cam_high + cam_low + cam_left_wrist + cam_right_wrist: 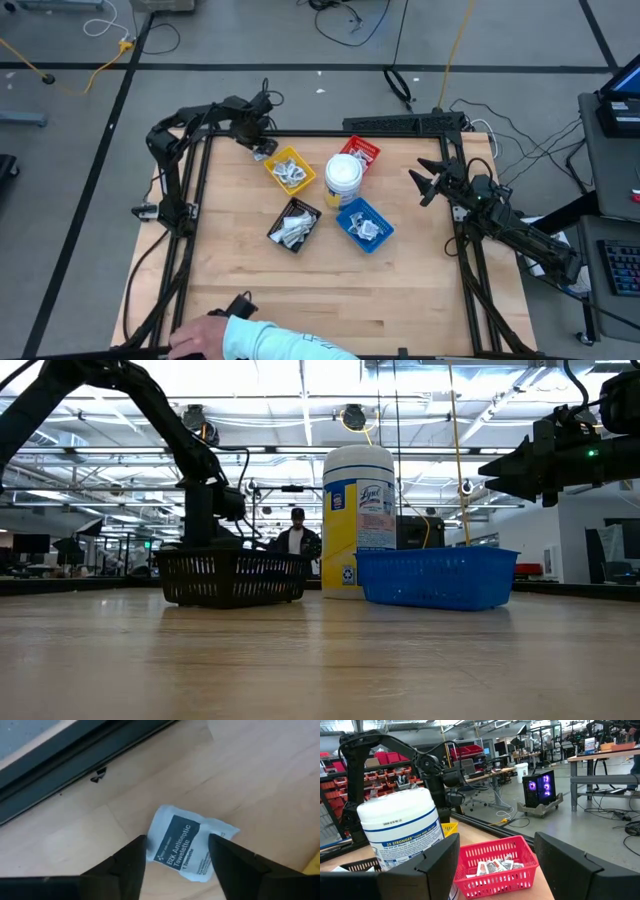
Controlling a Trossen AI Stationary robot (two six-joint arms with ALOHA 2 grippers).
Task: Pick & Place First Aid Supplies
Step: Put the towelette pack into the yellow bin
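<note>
Left wrist view first, since that is where I am working: my left gripper [175, 865] hangs just above the counter [260, 780] with its fingers [131, 862] spread apart, one on each side of a single towelette packet [187, 847]. The packet lies flat, printed face up, touching neither finger as far as I can see. Its long axis runs on a slant across the gap between the fingers, so they would close on its shorter ends — a fair line-up, I judge, for pinching something this thin off bare wood.

From the high view that packet [262, 154] sits near the far left corner of the counter, just beside the yellow tray [290, 170] and outside it, under the left gripper [258, 135]. That placing suggests it is a stray to be lifted into a tray.

Farther along the middle stand the black tray [293, 225] and the blue tray [364, 224], each holding packets, with the white wipes tub [343, 173] between yellow and red tray [360, 152].

My right gripper [432, 182] waits over the right side of the counter, clear of the trays, its fingers [425, 865] wide apart and holding nothing — through it I see the tub [402, 827] and packets in the red tray [495, 862].

A person's arm [255, 338] rests at the near edge of the counter.
</note>
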